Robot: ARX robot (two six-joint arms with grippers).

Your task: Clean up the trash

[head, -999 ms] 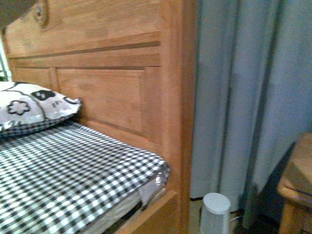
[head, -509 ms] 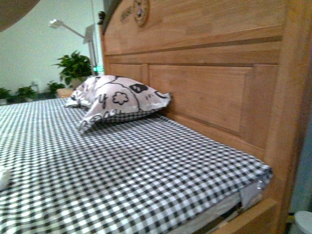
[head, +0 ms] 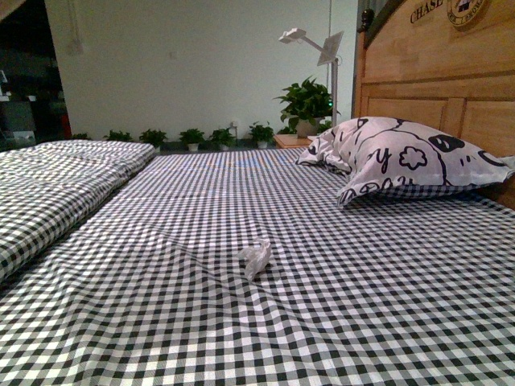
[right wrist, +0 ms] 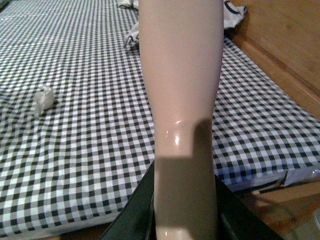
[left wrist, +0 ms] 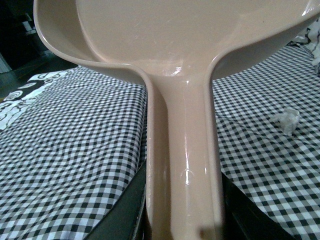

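On the bed [head: 362, 305], spread with a black-and-white checked sheet, we find the trash [head: 256, 257], a small crumpled white wad, lying alone on a slight crease near the middle of the mattress; it sits well apart from the large white pillow [head: 406, 157] with black drawings, which rests against the wooden headboard [head: 451, 80] at the right; a folded checked quilt [head: 56, 173] lies along the left side, and potted plants [head: 193, 137] line the foot of the pale wall beyond, beside a white lamp [head: 314, 40]. From the left wrist we look along a pink dustpan [left wrist: 182, 150]; the left gripper [left wrist: 182, 215] is closed around its handle, dark jaws pressing both flanks, with the pan raised above the sheet and clear of the wad. From the right wrist we see the right gripper [right wrist: 185, 210] clamped in the same way on a pale handle [right wrist: 182, 90]; we cannot tell what tool it belongs to, since its far end runs out of frame.
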